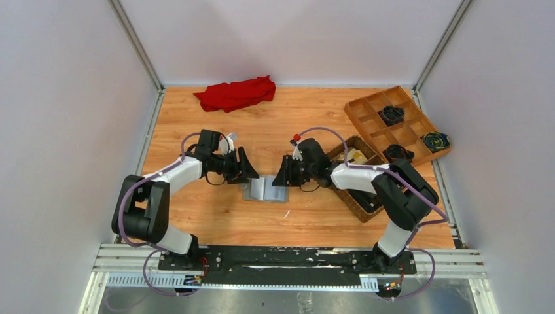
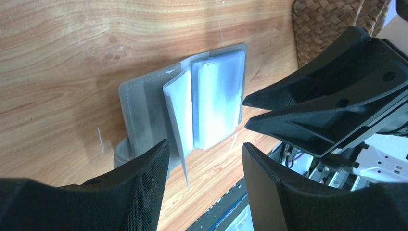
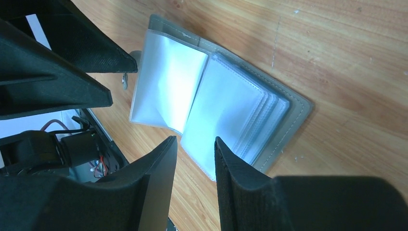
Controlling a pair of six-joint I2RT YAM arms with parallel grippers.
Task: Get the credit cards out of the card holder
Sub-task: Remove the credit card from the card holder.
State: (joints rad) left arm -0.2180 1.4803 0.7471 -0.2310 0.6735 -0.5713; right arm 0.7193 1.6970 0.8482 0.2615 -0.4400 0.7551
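Note:
The grey card holder [image 1: 267,190] lies open on the wooden table between my two grippers. Its clear plastic sleeves [image 2: 216,96] fan out from the spine, one leaf [image 2: 179,110] standing up. I cannot make out any credit cards inside the sleeves [image 3: 231,106]. My left gripper [image 1: 254,175] hovers at the holder's left edge, open and empty [image 2: 206,149]. On the other side, my right gripper [image 1: 275,179] is open just above the near edge of the right-hand sleeves [image 3: 195,140], holding nothing. The two grippers' tips nearly face each other over the holder.
A brown woven basket [image 1: 366,196] stands right of the holder under the right arm, with small tan and pale flat pieces [image 1: 357,156] in it, too small to identify. A wooden divided tray [image 1: 376,121] sits at back right, a red cloth [image 1: 235,93] at the back.

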